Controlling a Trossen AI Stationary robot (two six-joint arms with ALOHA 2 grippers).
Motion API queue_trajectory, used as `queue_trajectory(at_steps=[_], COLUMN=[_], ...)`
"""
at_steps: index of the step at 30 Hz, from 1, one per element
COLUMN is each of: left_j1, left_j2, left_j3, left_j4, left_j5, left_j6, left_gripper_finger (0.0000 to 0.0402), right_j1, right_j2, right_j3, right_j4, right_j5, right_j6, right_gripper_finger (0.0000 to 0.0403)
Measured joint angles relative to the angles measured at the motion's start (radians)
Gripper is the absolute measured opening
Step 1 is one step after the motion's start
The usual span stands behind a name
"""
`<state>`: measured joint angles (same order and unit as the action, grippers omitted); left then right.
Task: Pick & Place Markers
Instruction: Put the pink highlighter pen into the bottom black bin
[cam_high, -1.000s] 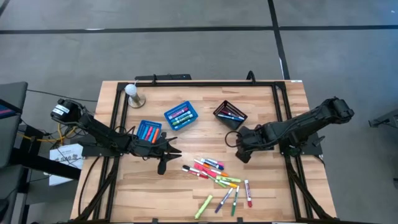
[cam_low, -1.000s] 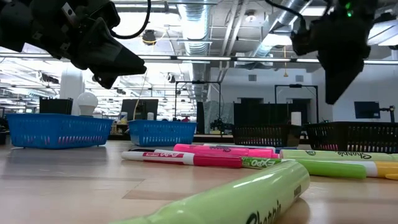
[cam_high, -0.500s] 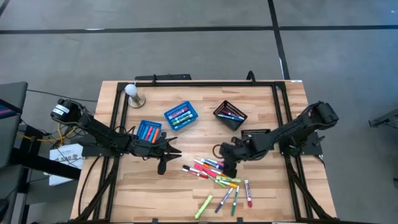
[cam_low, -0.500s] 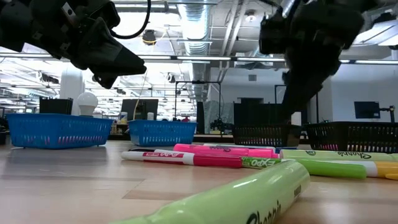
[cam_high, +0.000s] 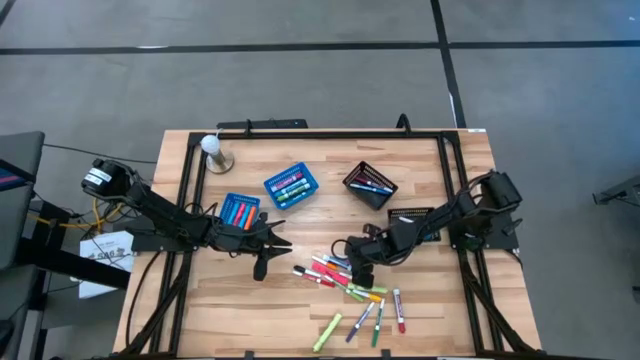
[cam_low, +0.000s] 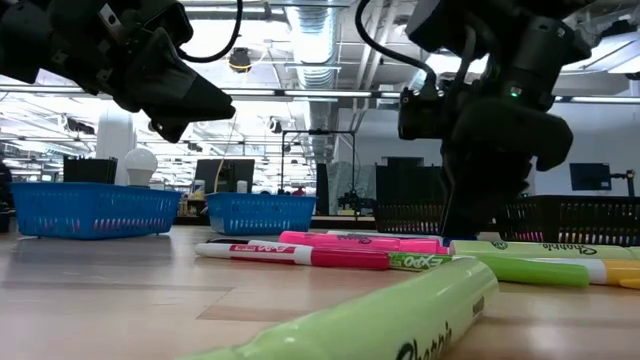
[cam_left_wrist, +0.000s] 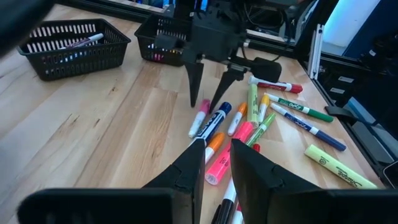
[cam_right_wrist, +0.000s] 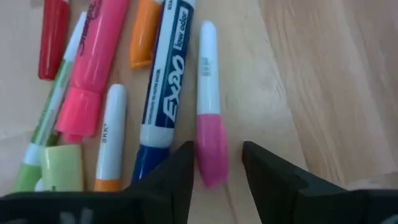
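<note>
Several markers (cam_high: 352, 285) in pink, orange, green, blue, red and white lie loose on the near middle of the table. My right gripper (cam_right_wrist: 217, 165) is open and points down at the far edge of the pile. Its fingers stand on either side of the pink-capped end of a thin white marker (cam_right_wrist: 208, 106), which lies flat beside a blue Expo marker (cam_right_wrist: 163, 81). The left wrist view shows that same gripper (cam_left_wrist: 204, 107) just above this marker (cam_left_wrist: 199, 118). My left gripper (cam_high: 275, 243) hovers left of the pile, its fingers a narrow gap apart.
Two blue baskets (cam_high: 291, 185) (cam_high: 240, 212) and two black mesh baskets (cam_high: 370, 183) (cam_high: 412, 215) sit farther back, all holding markers. A white ball on a stand (cam_high: 213, 152) is at the far left. Bare wood lies near the left and right edges.
My right gripper has swung from beside the black basket toward the table's left and near edge. It has dropped down to the far edge of the marker pile. The markers have not moved, and my left arm has kept still.
</note>
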<state>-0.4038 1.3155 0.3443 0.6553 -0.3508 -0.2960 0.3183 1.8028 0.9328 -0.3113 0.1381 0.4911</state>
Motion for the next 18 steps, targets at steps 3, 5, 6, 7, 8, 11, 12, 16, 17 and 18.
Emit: queue_trajectory(at_steps=[3,5,6,7,8,11,12,16,17,18], left_j1=[0.000,0.000,0.000,0.000,0.000,0.000,0.000,0.000,0.000,0.000], left_j2=[0.000,0.000,0.000,0.000,0.000,0.000,0.000,0.000,0.000,0.000], left_j3=[0.000,0.000,0.000,0.000,0.000,0.000,0.000,0.000,0.000,0.000], left_j4=[0.000,0.000,0.000,0.000,0.000,0.000,0.000,0.000,0.000,0.000], left_j5=[0.000,0.000,0.000,0.000,0.000,0.000,0.000,0.000,0.000,0.000], left_j6=[0.001,0.001,0.001,0.001,0.002,0.002,0.002,0.001,0.001,0.001], left_gripper_finger=[0.0072,0.0072,0.0072,0.0072,0.0072,0.0072,0.0072,0.0072,0.0072,0.0072], right_j1=[-0.008,-0.018,-0.022,-0.026,-0.030,-0.043,-0.049,-0.074,-0.080,-0.084], right_j2=[0.011,0.010,0.003,-0.004,-0.009,-0.028,-0.039,-0.106,-0.127,-0.154], right_j3=[0.001,0.001,0.000,-0.001,-0.002,-0.005,-0.005,-0.004,-0.004,-0.004], right_j4=[-0.001,-0.001,-0.001,-0.002,-0.002,-0.005,-0.008,-0.072,-0.104,-0.138], right_j5=[0.005,-0.005,-0.008,-0.011,-0.014,-0.015,-0.014,-0.009,-0.009,-0.009], right_j6=[-0.003,-0.003,-0.004,-0.006,-0.015,-0.049,-0.056,-0.058,-0.057,-0.057], right_gripper_finger=[0.0117,0.0108,0.0101,0.0094,0.0087,0.0058,0.0049,0.0024,0.0024,0.0024])
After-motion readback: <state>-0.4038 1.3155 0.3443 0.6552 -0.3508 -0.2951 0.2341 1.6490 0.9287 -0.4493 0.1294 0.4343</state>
